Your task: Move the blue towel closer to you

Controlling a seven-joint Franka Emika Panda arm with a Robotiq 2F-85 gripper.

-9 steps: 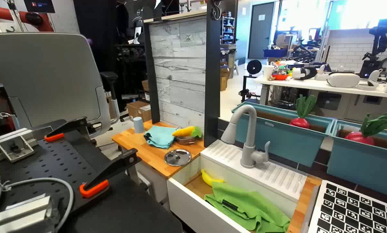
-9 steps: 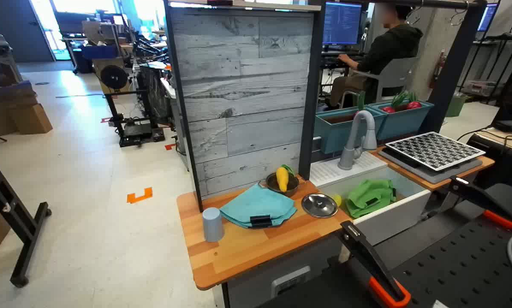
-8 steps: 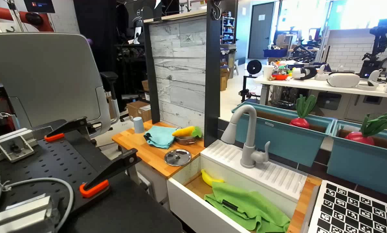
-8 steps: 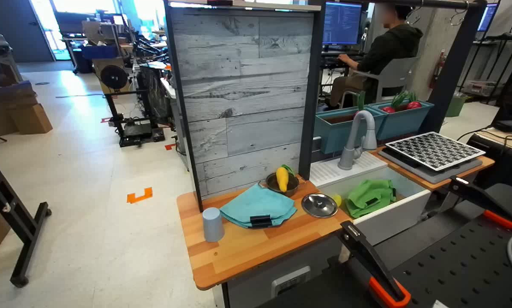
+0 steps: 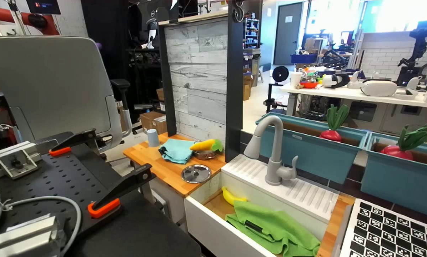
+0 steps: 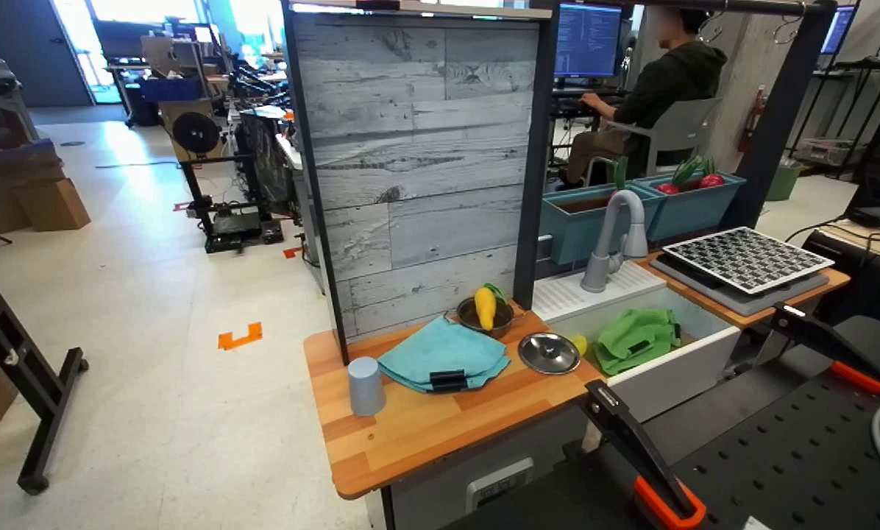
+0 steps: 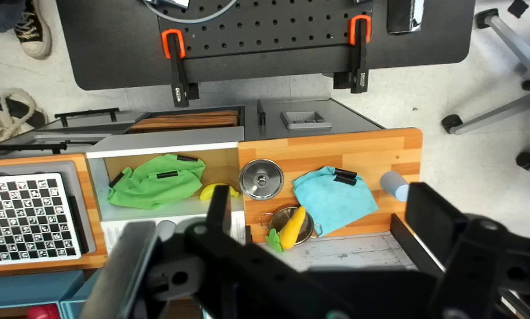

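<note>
Watching through the wrist view, I have the gripper (image 7: 326, 208) spread wide, its fingers (image 7: 435, 221) well apart and holding nothing. The blue towel (image 7: 333, 201) shows in the gap between them, but it lies well apart from them, down on the wooden counter (image 6: 410, 434) that both exterior views show me. In an exterior view I find it fairly flat with its layers folded, a black strip (image 6: 449, 380) along its near edge. Just to its left stands a pale blue cup (image 6: 366, 389). At its far right I have a metal pot (image 6: 504, 324) with a yellow squash (image 6: 485, 308) resting in it, green top (image 6: 494, 291) at the far end; I can't tell whether pot and towel touch. To the right of the towel, on the same counter, a shiny lid (image 6: 550, 355) lies flat. A gray wood-grain panel (image 6: 421, 162) stands along the counter's far edge.

Farther right is the white sink (image 6: 679, 375), where a rumpled green towel (image 6: 635, 338) lies with a banana (image 5: 230, 196) just to its left. A gray faucet (image 6: 611, 243) rises at the sink's far side, with blue planters (image 6: 569, 237) beyond it. Right of the sink I see a checkered board (image 6: 749, 259). At the near right is a black table (image 6: 786, 456), with black-and-orange clamps (image 6: 642, 453) at its edge. Far back, a person (image 6: 664, 85) sits before a monitor (image 6: 587, 40).
</note>
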